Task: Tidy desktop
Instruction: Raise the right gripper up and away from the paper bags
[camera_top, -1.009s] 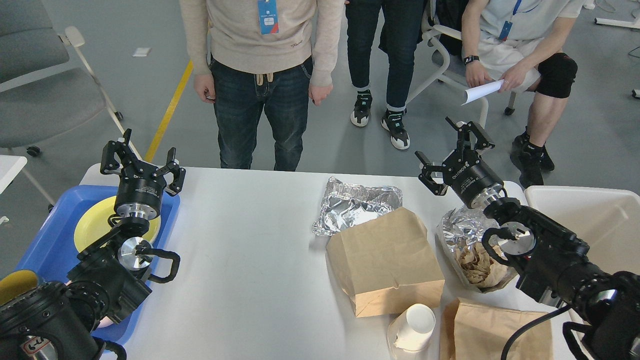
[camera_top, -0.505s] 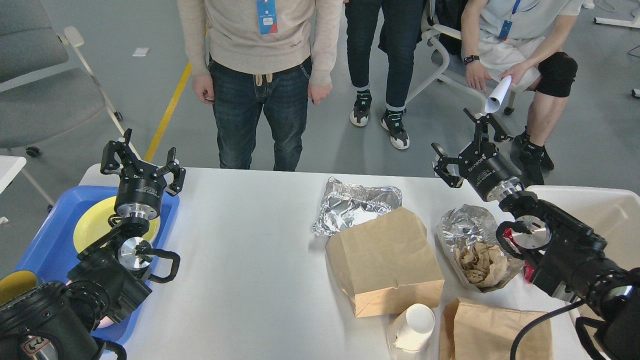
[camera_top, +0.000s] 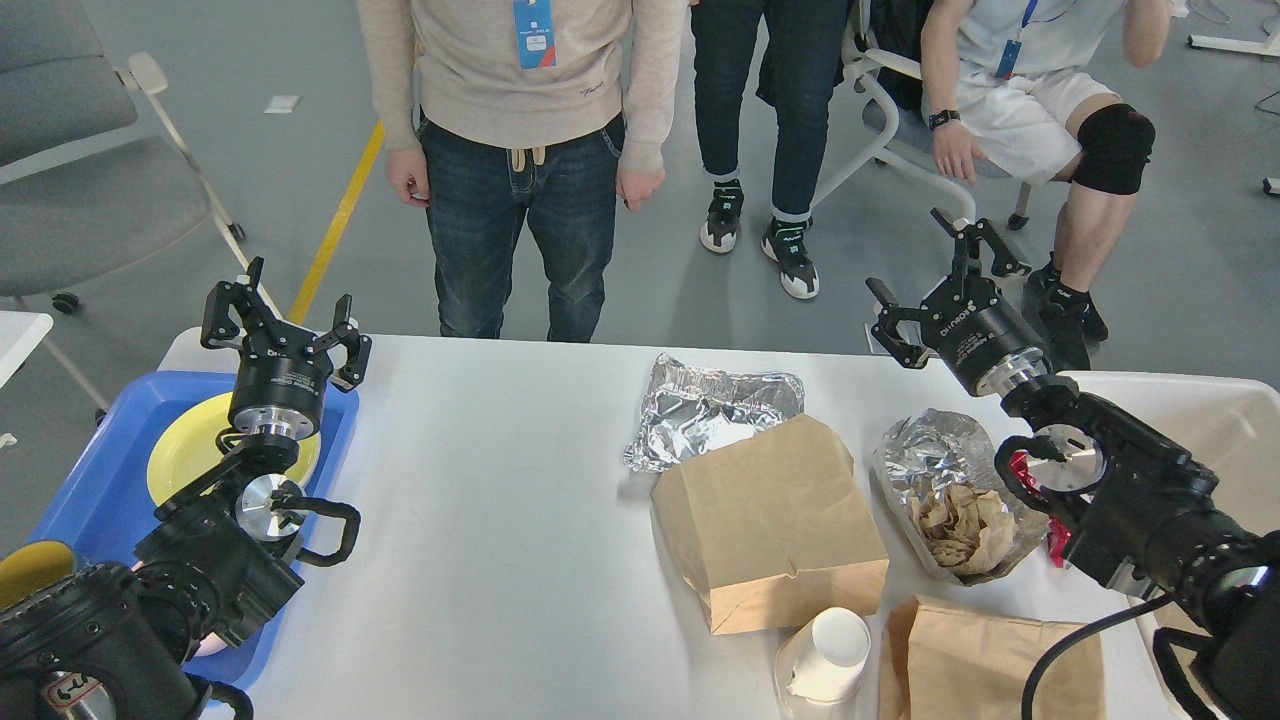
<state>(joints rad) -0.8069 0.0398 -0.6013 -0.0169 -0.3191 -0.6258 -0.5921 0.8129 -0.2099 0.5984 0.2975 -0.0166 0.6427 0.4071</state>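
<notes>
**Litter on the desktop, both grippers raised and empty**

The desktop (camera_top: 500, 520) filled the lower middle of the head view, white and slightly glossy, its far edge running in front of three onlookers. On its right half lay a crumpled foil sheet (camera_top: 712, 408), with a brown paper bag (camera_top: 770, 525) overlapping the foil's near edge. Just right of that bag sat a foil wrapper holding crumpled brown paper (camera_top: 945, 500). Nearer the camera, a tipped white paper cup (camera_top: 828, 655) lay beside a second paper bag (camera_top: 985, 660).

At the left end a blue tray (camera_top: 95, 490) held a yellow plate (camera_top: 190, 450). At the right end stood a beige bin (camera_top: 1200, 410).

The left gripper (camera_top: 278, 320) hung above the tray's far corner, fingers spread apart and holding nothing. The right gripper (camera_top: 950, 285) was raised past the table's far right edge, its fingers also spread wide and empty.
</notes>
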